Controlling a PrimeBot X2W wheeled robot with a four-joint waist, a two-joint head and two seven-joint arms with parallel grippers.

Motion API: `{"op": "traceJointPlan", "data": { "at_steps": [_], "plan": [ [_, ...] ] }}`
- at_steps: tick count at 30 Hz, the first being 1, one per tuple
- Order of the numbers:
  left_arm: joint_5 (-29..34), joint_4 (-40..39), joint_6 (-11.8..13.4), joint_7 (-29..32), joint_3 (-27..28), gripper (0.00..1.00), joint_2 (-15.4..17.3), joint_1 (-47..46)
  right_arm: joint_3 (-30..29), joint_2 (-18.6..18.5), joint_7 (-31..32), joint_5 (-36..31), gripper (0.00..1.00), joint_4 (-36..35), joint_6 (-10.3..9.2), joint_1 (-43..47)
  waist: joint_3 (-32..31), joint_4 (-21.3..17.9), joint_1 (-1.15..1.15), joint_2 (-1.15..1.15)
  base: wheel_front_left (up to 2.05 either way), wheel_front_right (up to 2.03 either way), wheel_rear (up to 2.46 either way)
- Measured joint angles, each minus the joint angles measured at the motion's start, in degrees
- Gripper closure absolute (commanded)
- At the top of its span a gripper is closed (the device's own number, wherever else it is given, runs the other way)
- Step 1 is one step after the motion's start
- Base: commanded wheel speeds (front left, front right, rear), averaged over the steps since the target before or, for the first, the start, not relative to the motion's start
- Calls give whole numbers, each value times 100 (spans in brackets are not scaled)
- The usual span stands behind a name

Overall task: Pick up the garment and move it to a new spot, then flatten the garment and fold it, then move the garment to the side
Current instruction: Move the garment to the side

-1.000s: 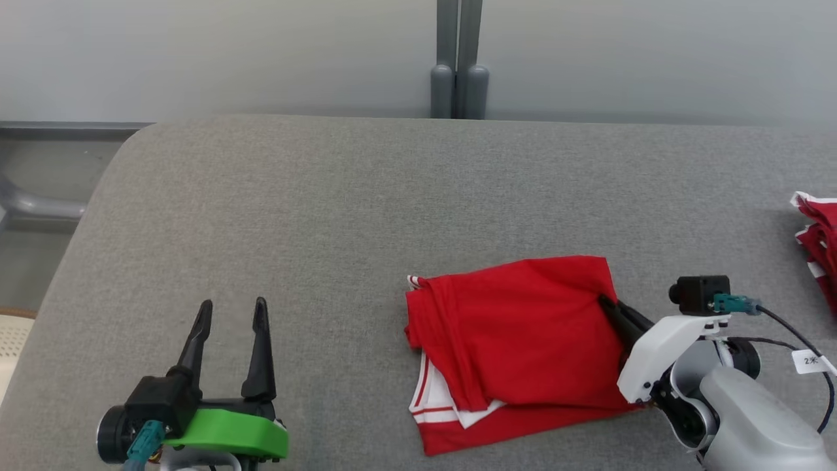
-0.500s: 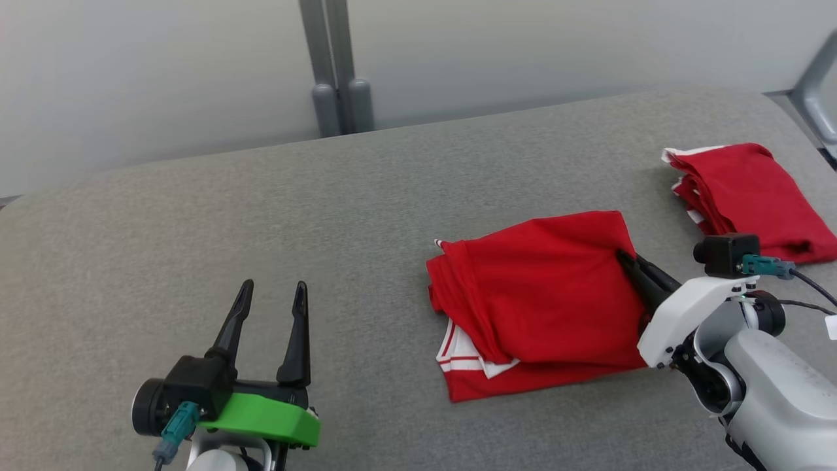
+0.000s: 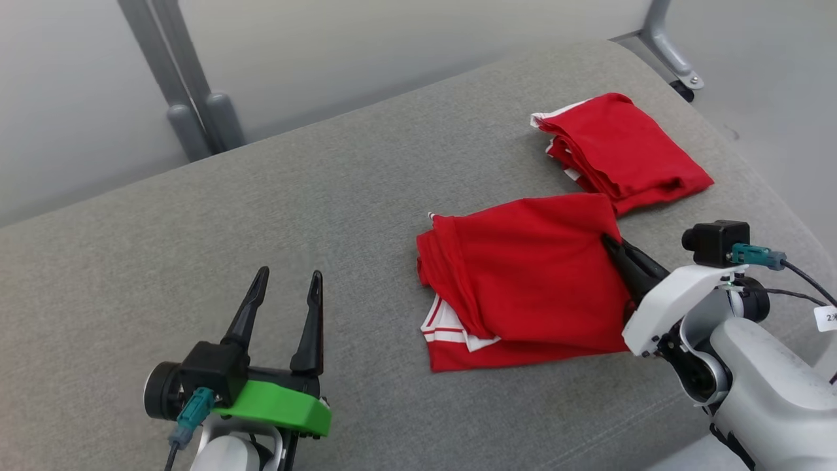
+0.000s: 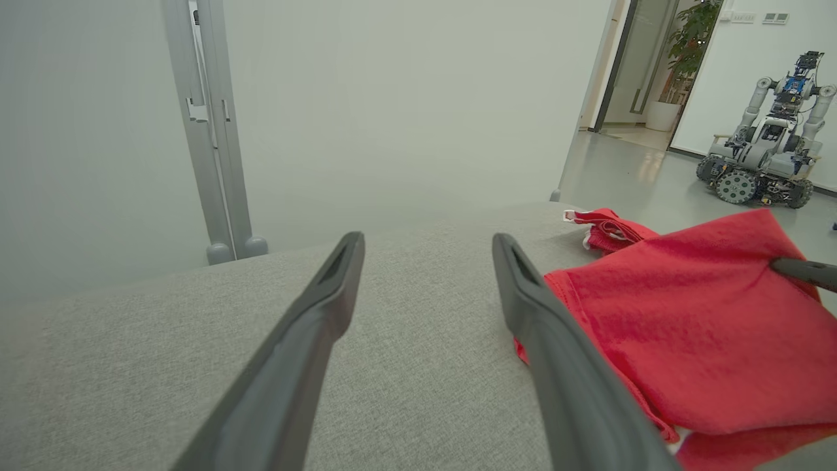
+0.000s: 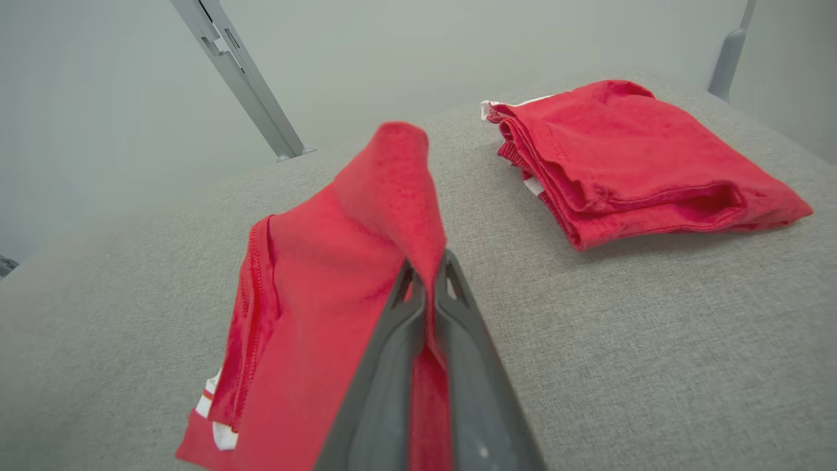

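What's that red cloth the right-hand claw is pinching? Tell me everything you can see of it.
The red garment looks like soft knit cloth, folded into a rough rectangle of several layers, with white and red striped trim showing at its near left corner. It lies on the grey fabric surface. The right claw is shut on its right edge, pulling that edge up into a peak. A separate red pile lies close beyond its far right corner.

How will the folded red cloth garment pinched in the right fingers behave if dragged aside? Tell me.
Likely floppy: the folded red cloth garment peaks limply where the right gripper pinches it. Its layers may slide apart; they lie uneven at the striped corner. Probably light: one pinch raises its edge.
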Motion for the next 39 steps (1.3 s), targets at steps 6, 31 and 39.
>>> {"op": "traceJointPlan", "data": {
  "at_steps": [6,31,39],
  "plan": [
    [42,24,-1,9,-34,0,81,-138,232,41,14,82,100,-34,0,-474,258,-285,0,0,0,0,0],
    [314,-105,-8,237,-332,0,303,-1023,376,-1839,220,913,100,1110,1,-2861,2104,373,0,0,0,0,0],
    [331,-107,21,227,-444,0,276,-1191,544,-1927,-25,878,91,2370,1,-3004,2466,856,1,0,0,0,0]
  ]
}}
